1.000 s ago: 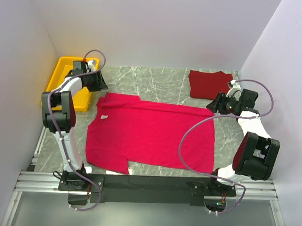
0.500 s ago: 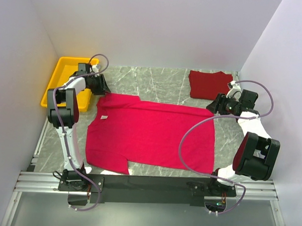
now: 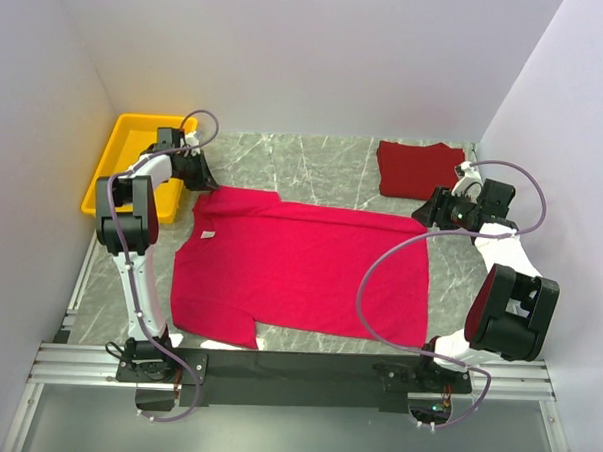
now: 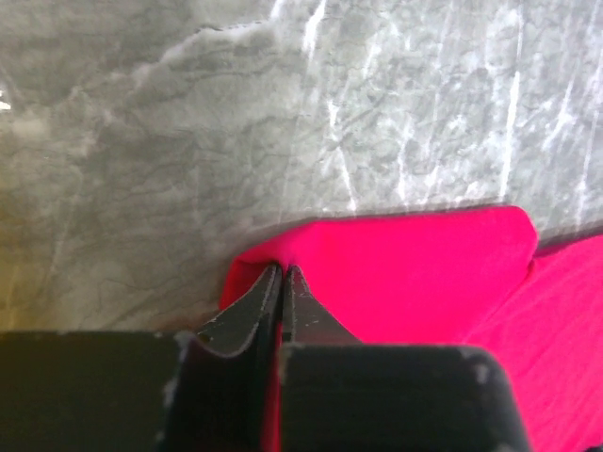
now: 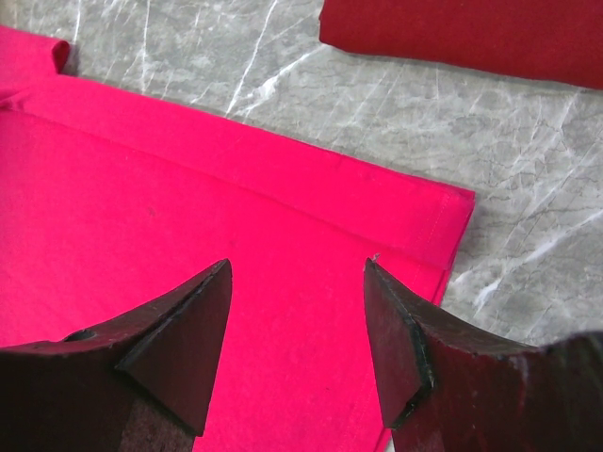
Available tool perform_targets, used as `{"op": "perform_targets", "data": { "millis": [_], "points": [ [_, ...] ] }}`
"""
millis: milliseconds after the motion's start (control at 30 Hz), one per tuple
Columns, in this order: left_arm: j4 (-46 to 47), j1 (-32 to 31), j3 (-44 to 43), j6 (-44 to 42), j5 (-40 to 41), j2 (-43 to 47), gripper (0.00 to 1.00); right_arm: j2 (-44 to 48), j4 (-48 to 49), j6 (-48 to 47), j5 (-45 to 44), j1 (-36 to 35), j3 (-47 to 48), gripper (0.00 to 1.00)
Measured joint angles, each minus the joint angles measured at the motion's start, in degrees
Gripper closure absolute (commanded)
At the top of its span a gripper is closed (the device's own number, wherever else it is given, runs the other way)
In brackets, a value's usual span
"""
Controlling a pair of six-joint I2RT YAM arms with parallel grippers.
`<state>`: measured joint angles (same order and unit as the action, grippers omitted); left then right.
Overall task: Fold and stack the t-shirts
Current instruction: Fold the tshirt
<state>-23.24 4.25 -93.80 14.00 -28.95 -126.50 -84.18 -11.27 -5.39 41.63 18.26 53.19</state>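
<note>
Grey marbled stone forms the worktop [image 3: 314, 167]. At its centre the crimson-pink t-shirt [image 3: 300, 271] lies spread flat. Its long axis runs from 9 to 3 o'clock, with the collar toward 9 and the hem [image 5: 443, 212] toward 3.

The left arm [image 3: 122, 213] rises from its base at 7 o'clock, bends at the elbow and reaches over toward 11 o'clock. The right arm [image 3: 509, 295] rises from 5 o'clock and folds back at the elbow, its forearm pointing inward from 3 o'clock.

A yellow plastic tray [image 3: 119, 158] sits against the wall at 10 o'clock, just beside the left forearm. The maroon t-shirt [image 3: 419, 169] lies folded into a rectangle at 1 o'clock, apart from the pink one.

The left tool [image 4: 281, 273] is low on the worktop, its fingers pressed together and pinching the edge of the far sleeve [image 4: 405, 264], which is lifted slightly there. The right tool [image 5: 297, 268] is held above the hem's far corner with its fingers spread wide, gripping nothing.

A small white neck label [image 3: 207, 235] shows at the collar.
</note>
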Motion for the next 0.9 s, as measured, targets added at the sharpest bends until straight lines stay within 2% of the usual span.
{"op": "perform_targets", "data": {
  "millis": [300,667,900],
  "points": [
    [1.33,0.02,1.64,-1.33,-5.35,1.97,0.99,0.0,0.0,0.0,0.0,0.0,0.0,0.35],
    [5.35,1.11,15.52,-2.62,-13.0,18.64,0.99,0.11,0.07,0.02,0.04,0.24,0.0,0.35],
    [5.7,1.92,23.76,-4.63,-18.14,22.97,0.99,0.11,0.09,0.02,0.09,0.33,0.0,0.35]
  ]
}}
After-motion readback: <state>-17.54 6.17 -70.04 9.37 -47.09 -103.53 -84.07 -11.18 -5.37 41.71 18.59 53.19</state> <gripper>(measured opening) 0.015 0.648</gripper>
